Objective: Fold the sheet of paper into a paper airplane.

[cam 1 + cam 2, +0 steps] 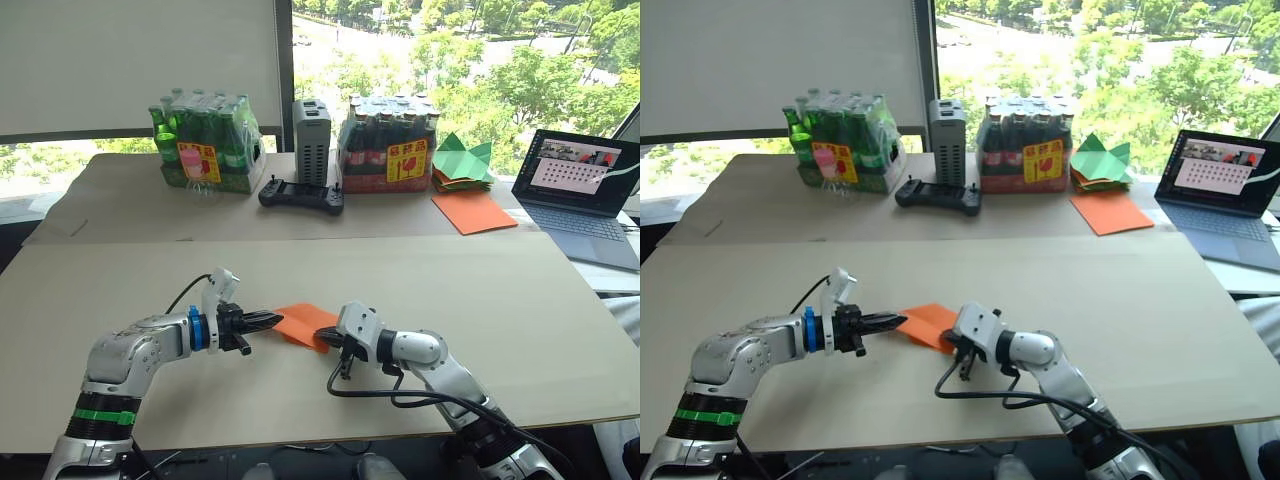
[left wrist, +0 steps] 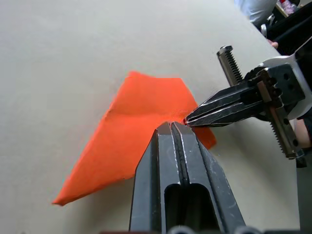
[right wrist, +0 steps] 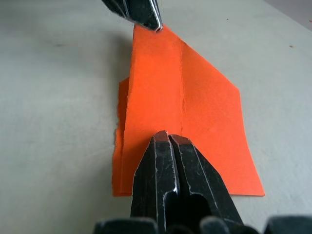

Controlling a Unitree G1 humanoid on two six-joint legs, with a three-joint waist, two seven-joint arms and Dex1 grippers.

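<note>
The bright orange sheet of paper lies on the beige table with its left part raised, only partly folded into a broad shape with one pointed end, a crease and layered edges. My left gripper is shut, its tip touching the paper's left corner. From the right, my right gripper is also shut, and its tips rest on the paper's right edge. In the left wrist view the tips of the left gripper and the right gripper nearly meet over the paper.
At the back stand a pack of green bottles, a grey box, a black controller and a pack of dark bottles. Green paper shapes, a smooth orange sheet and a laptop lie far right.
</note>
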